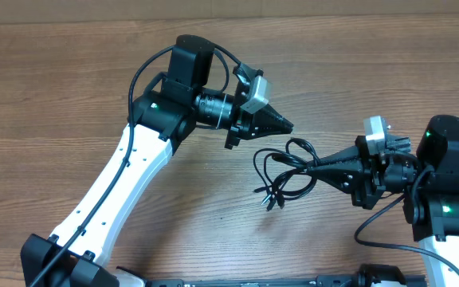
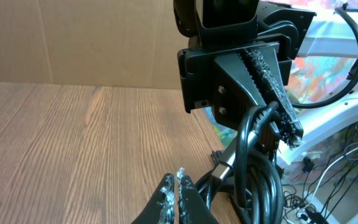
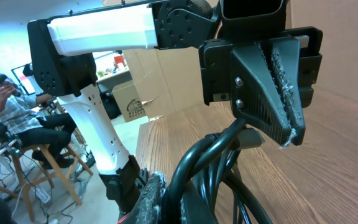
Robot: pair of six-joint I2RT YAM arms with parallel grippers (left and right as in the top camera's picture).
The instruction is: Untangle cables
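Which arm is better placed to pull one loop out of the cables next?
Probably left. The right gripper is shut on the cables, holding them; the left gripper is empty, shut, close beside them.

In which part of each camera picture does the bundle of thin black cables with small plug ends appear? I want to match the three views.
Overhead: the bundle of thin black cables lies right of centre, at the tip of the right gripper.
Left wrist: the bundle hangs at the lower right.
Right wrist: the bundle is at bottom centre, very close.
Shared landmark: the shut left gripper, visible in all three views.
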